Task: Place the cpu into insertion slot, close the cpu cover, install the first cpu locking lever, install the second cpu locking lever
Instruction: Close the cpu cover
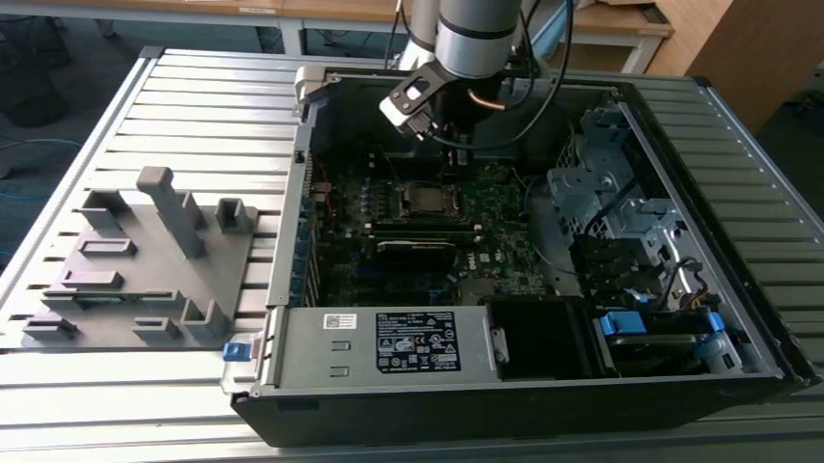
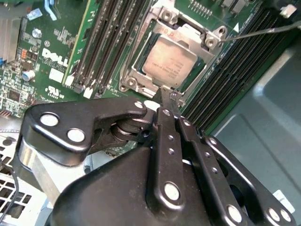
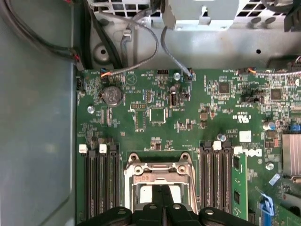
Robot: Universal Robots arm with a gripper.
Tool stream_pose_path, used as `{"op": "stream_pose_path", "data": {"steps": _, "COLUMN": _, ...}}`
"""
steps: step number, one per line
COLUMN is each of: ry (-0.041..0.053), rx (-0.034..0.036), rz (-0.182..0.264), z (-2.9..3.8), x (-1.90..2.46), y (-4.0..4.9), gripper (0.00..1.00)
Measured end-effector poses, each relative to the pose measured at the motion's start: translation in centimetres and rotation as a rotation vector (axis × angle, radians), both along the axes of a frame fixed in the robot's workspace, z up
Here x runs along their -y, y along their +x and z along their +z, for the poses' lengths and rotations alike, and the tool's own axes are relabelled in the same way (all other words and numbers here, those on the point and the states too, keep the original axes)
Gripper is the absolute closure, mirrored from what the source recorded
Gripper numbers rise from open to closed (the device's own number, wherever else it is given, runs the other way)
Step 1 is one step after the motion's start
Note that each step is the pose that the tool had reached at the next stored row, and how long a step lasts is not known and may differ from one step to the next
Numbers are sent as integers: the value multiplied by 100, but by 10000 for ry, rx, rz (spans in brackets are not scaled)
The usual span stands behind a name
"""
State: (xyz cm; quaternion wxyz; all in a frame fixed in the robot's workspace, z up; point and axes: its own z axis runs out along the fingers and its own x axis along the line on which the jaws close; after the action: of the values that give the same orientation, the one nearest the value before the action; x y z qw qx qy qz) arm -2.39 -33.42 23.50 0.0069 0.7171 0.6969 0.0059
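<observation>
1. Open computer case (image 1: 515, 415) lies on its side on the slatted metal worktop (image 1: 193, 106). The arm (image 1: 477, 34) comes in over the case's 12 o'clock edge.
2. Inside the case: green motherboard (image 1: 496, 217) on the floor, grey power supply (image 1: 386, 342) at 6 o'clock, metal drive cage (image 1: 605, 183) at 3 o'clock.
3. The insertion slot (image 1: 423, 200) sits near the board's centre. The cpu (image 2: 170, 63) is in it, silvery face up.
4. The cpu cover (image 2: 188, 28) lies flat around the chip, whose face shows through the cut-out.
5. A thin metal lever (image 2: 263, 32) runs out from one corner of the frame, across the neighbouring memory slots (image 2: 110, 42).
6. The hand (image 2: 168, 96) is narrow, fingers pressed side by side, with the tips right at the cover's edge. Nothing is pinched between them.
7. On the worktop at 9 o'clock, right beside the case, is a grey moulded fixture (image 1: 142, 260) with upright posts.
</observation>
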Motion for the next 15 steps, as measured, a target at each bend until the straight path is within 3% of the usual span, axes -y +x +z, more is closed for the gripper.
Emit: {"op": "stream_pose_path", "data": {"steps": 15, "ry": -12, "rx": -1, "rz": -2, "z": -69, "x": 1, "y": -130, "gripper": 90}}
